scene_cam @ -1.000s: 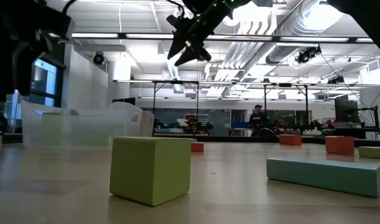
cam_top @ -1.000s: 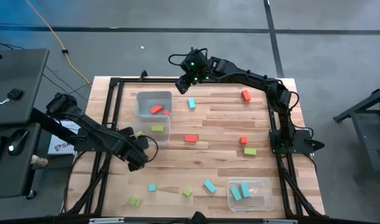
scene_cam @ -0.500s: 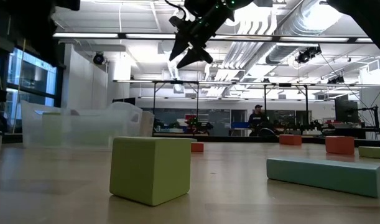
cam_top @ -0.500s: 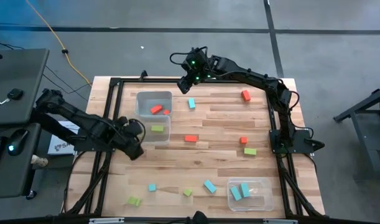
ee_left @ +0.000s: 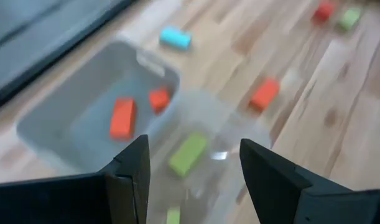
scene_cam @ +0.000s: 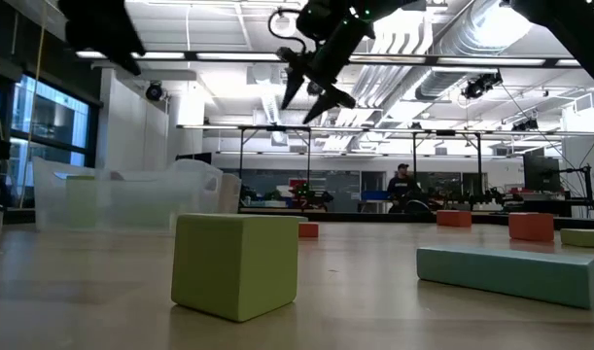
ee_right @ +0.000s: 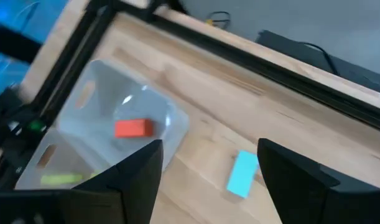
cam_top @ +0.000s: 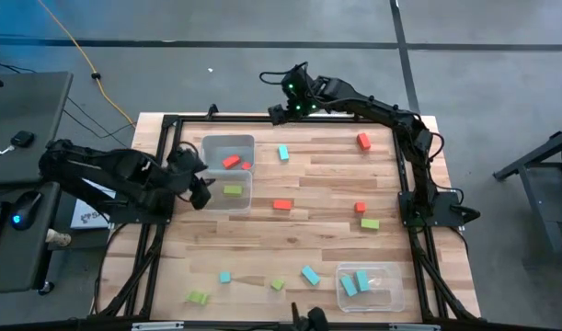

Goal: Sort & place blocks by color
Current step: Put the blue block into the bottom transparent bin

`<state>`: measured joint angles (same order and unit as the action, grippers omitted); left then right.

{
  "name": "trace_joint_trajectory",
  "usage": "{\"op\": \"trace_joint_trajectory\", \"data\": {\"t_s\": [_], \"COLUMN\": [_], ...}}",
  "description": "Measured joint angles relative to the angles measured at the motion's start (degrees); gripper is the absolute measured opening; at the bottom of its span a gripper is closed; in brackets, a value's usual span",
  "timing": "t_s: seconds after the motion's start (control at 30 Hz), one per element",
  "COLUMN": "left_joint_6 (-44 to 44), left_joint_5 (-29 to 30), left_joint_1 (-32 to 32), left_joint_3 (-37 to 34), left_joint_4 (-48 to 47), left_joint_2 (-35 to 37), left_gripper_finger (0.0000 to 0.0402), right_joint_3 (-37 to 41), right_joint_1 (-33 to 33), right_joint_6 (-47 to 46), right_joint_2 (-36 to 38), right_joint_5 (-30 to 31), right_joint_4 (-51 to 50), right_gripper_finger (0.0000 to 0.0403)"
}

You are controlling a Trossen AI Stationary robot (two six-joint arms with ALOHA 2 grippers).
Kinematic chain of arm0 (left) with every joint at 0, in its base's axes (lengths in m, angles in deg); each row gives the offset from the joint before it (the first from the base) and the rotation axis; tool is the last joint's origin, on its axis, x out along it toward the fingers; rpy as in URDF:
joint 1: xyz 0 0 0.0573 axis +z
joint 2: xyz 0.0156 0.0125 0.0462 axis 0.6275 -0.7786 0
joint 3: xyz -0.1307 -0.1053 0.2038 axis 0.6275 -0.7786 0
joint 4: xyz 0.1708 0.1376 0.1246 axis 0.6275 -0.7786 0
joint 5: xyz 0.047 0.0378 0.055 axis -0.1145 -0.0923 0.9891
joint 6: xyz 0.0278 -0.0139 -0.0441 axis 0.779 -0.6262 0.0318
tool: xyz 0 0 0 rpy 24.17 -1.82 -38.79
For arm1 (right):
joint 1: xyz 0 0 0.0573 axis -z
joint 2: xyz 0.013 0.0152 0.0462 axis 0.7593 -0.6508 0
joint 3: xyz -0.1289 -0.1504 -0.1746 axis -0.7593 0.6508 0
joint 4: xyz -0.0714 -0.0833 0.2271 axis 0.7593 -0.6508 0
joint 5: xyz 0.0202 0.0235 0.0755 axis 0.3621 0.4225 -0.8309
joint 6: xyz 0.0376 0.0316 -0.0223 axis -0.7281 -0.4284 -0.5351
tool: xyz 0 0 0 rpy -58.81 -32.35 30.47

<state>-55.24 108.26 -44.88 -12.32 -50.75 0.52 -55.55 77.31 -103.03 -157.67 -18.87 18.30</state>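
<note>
Small blocks (cam_top: 281, 204) — red, lime green, teal — cubes, short bars

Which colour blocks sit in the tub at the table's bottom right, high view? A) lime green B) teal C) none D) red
B: the clear tub near the table's bottom right holds two teal blocks, nothing red or green.

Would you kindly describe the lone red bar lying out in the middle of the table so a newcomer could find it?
Start at the two clear tubs at the table's left rear. Just right of the nearer tub, on bare wood near the table's centre, lies the red bar. The other loose red blocks sit further right, and the remaining reds are inside a tub.
</note>
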Motion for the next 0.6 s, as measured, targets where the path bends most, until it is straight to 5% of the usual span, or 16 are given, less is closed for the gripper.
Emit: {"op": "trace_joint_trajectory", "data": {"t_s": [0.6], "left_joint_6": [23.4], "left_joint_5": [3.7], "left_joint_1": [8.7], "left_joint_3": [0.0], "left_joint_4": [8.7], "left_joint_2": [3.3], "left_gripper_finger": [0.0181], "right_joint_3": [0.0], "right_joint_1": [-2.1], "right_joint_6": [-9.9], "right_joint_2": [-9.9], "right_joint_5": [3.4], "right_joint_4": [-1.3], "right_gripper_finger": [0.0252]}}
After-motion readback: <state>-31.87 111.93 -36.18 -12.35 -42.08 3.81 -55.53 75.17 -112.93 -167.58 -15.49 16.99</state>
